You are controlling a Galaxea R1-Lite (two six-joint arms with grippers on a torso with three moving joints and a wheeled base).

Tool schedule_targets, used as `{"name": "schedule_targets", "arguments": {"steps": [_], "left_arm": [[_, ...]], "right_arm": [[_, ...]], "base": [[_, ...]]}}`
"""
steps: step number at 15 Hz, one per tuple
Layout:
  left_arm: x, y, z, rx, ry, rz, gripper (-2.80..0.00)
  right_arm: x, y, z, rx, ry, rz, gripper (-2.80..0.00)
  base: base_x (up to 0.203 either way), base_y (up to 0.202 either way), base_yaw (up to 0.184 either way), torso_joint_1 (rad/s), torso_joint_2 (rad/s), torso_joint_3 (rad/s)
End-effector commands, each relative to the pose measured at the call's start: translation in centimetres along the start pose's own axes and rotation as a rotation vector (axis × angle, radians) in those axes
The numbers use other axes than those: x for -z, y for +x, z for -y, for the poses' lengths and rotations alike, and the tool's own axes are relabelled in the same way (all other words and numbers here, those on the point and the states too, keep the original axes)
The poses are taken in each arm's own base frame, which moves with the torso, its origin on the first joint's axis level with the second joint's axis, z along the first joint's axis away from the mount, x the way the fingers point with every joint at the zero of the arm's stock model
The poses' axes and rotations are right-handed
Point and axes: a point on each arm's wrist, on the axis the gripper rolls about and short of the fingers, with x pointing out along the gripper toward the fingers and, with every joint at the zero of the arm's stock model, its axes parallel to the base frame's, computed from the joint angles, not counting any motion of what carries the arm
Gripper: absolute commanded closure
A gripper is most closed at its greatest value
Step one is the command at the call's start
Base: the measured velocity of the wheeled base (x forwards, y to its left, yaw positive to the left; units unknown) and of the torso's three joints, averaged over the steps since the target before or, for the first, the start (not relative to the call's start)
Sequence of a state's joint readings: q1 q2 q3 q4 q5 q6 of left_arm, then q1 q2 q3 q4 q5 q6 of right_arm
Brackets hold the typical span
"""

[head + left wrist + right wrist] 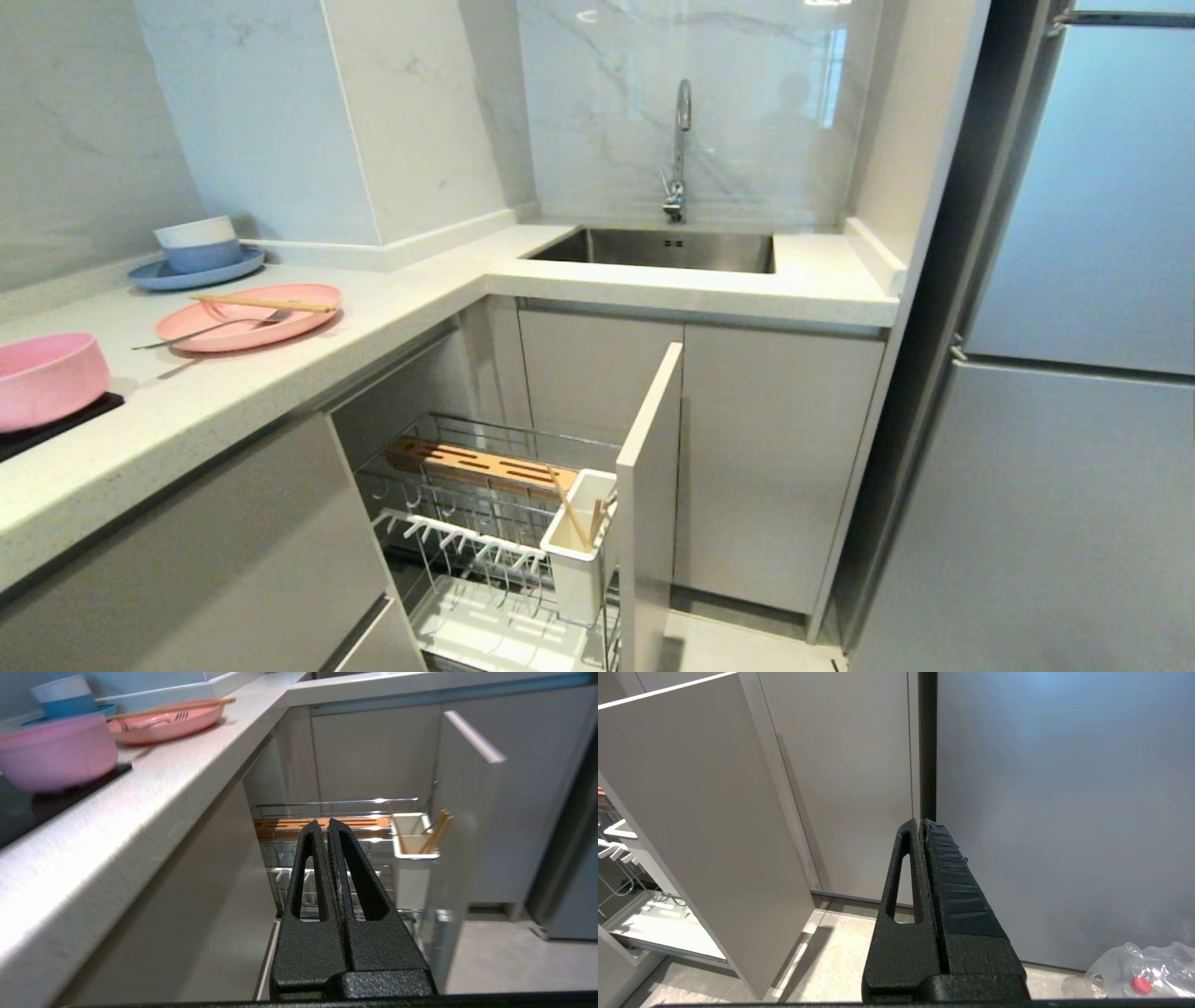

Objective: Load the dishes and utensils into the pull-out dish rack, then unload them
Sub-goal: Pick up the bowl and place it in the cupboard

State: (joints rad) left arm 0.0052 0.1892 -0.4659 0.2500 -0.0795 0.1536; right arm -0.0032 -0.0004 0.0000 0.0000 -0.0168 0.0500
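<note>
The pull-out dish rack [485,523] stands drawn out below the counter [392,308], its white caddy [577,546] at the front corner already holding chopsticks [571,515]. On the counter, the pink oval plate [247,317] carries a pair of chopsticks and the fork [210,329], with the pink bowl [47,378] on the black cooktop, likely staged for reach. The left claw [327,826] is clenched and empty, aimed at the rack; the right claw [922,828] is clenched by the fridge.
</note>
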Motion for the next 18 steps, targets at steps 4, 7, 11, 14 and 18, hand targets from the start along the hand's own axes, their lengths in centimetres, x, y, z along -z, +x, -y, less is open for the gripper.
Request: {"name": "schedule_targets", "arguments": {"steps": [4, 7, 11, 14, 18], "left_arm": [[8.1, 1.3, 1.1, -0.023, 0.011, 0.027, 0.00], [10.5, 1.9, 1.4, -0.024, -0.026, -0.038, 0.00], [10.4, 1.9, 1.4, -0.030, -0.054, -0.037, 0.00], [10.4, 1.9, 1.4, -0.045, -0.037, -0.035, 0.00], [10.4, 1.9, 1.3, -0.054, -0.127, -0.030, 0.00]], "right_arm": [[0.0, 0.0, 0.0, 0.000, 0.001, -0.002, 0.00], [0.0, 0.0, 0.0, 0.000, 0.001, -0.002, 0.00], [0.0, 0.0, 0.0, 0.000, 0.001, -0.002, 0.00], [0.0, 0.0, 0.0, 0.000, 0.001, -0.002, 0.00], [0.0, 0.0, 0.0, 0.000, 0.001, -0.002, 0.00]], "base": [[0.000, 0.000, 0.000, 0.000, 0.00, 0.000], [0.000, 0.000, 0.000, 0.000, 0.00, 0.000], [0.000, 0.000, 0.000, 0.000, 0.00, 0.000], [0.000, 0.000, 0.000, 0.000, 0.00, 0.000], [0.000, 0.000, 0.000, 0.000, 0.00, 0.000]]}}
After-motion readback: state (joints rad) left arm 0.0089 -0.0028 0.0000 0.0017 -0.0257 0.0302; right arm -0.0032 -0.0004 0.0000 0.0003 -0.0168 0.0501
